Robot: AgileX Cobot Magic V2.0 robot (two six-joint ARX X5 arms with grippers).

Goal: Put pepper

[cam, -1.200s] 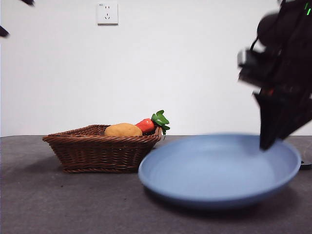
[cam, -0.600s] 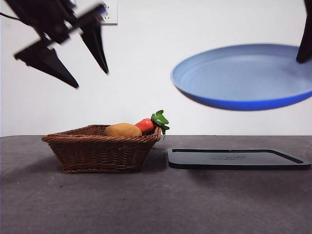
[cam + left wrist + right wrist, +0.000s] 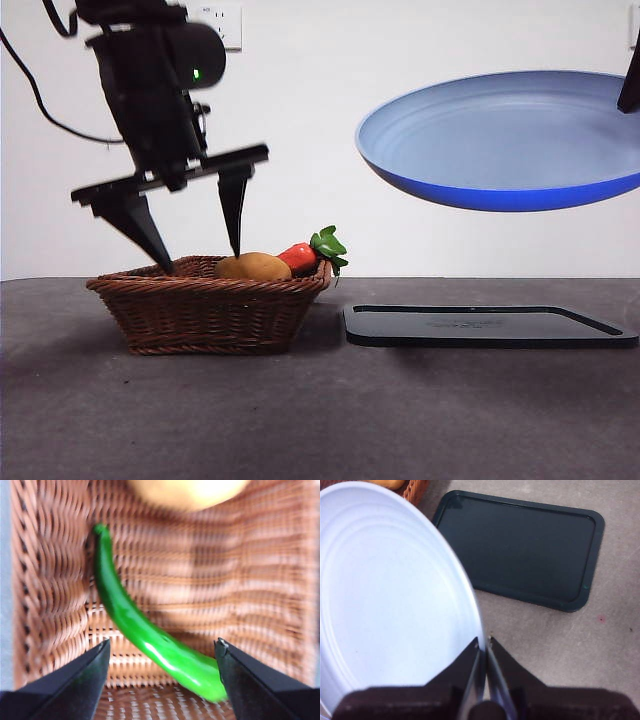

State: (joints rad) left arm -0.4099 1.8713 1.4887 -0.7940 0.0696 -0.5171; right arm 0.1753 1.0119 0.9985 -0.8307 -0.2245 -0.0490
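Note:
The glossy green pepper lies on the floor of the wicker basket, seen only in the left wrist view; the basket wall hides it in the front view. My left gripper is open, its jaws dipping into the basket on either side of the pepper without touching it. My right gripper is shut on the rim of the blue plate and holds it high in the air above the black tray.
A tan-yellow potato and a red-orange vegetable with a green leafy top also lie in the basket. The potato also shows in the left wrist view beyond the pepper. The black tray lies on the grey table.
My left gripper has come down from high on the left into the basket. The plate, lifted off the table a second ago, stays held up with only a slight shift.

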